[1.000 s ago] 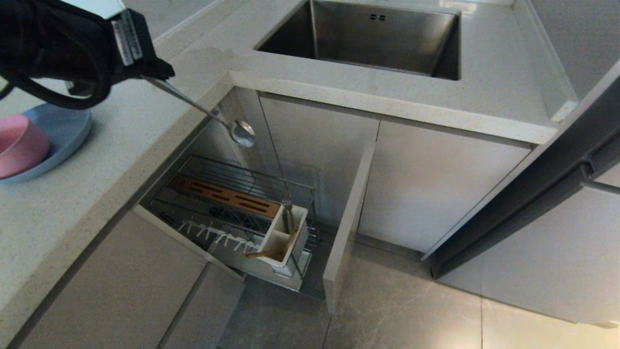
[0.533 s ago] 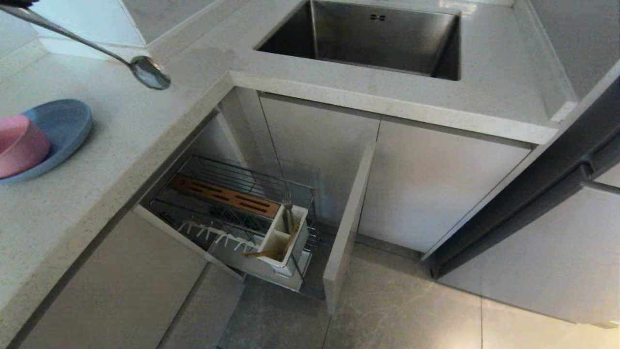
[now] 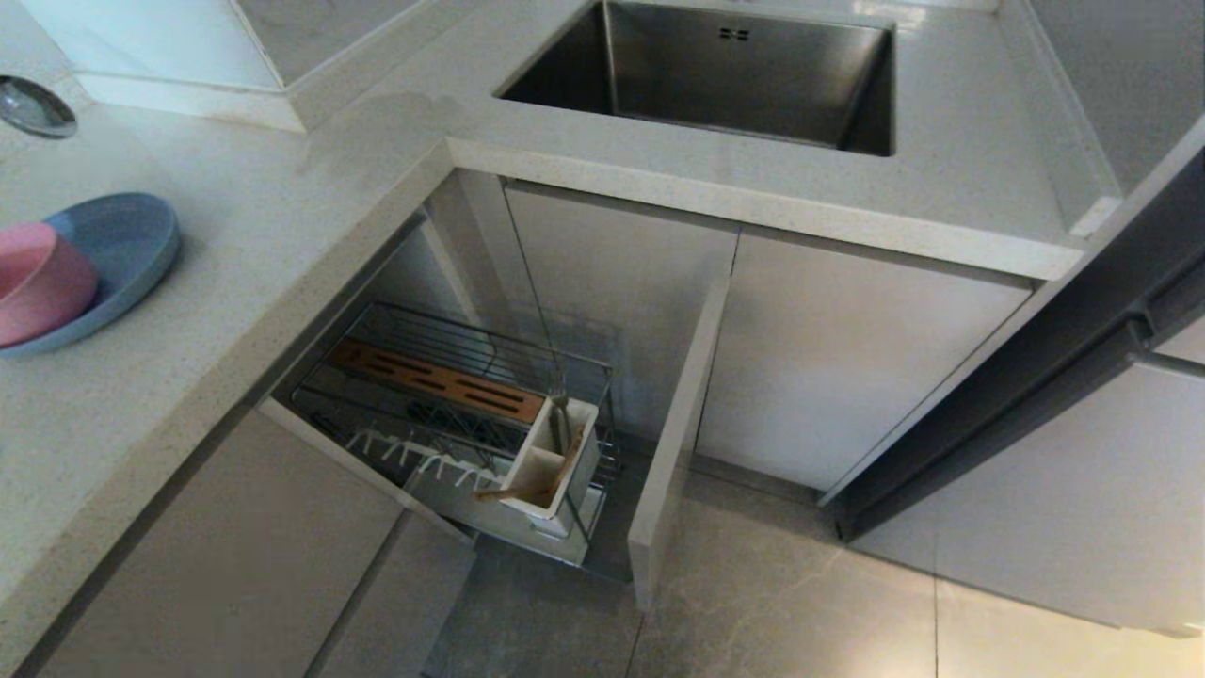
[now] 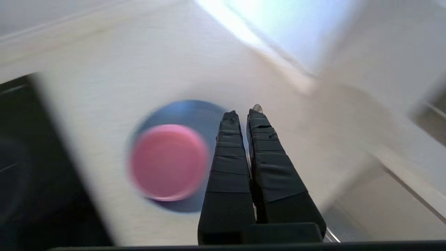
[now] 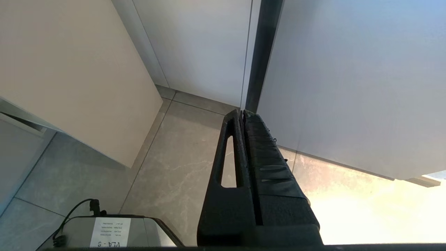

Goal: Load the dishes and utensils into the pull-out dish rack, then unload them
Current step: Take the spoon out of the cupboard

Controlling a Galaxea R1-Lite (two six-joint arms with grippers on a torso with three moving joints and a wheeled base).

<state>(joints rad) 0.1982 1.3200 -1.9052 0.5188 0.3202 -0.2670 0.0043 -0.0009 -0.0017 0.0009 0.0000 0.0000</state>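
My left gripper (image 4: 243, 115) is shut on the silver spoon, whose bowl tip (image 4: 258, 108) peeks past the fingertips. It hangs above the counter beside the pink bowl (image 4: 169, 162), which sits on the blue plate (image 4: 190, 111). The head view shows only the spoon's bowl (image 3: 36, 105) at the far left edge, behind the plate (image 3: 132, 245) and the pink bowl (image 3: 38, 278). Below, the pull-out dish rack (image 3: 442, 381) stands open. Its white utensil box (image 3: 555, 466) holds the fork (image 3: 559, 414) and the chopsticks (image 3: 527, 485). My right gripper (image 5: 242, 113) is shut and empty, parked low over the floor.
The steel sink (image 3: 734, 75) is set into the counter (image 3: 282, 217) at the back. The rack's beige front panel (image 3: 673, 443) juts out over the tiled floor. Grey cabinet doors stand to the right. Part of the robot base (image 5: 104, 232) shows in the right wrist view.
The left arm has carried the spoon up from over the rack and leftward across the counter, and the arm has left the head view. The right arm has not moved.
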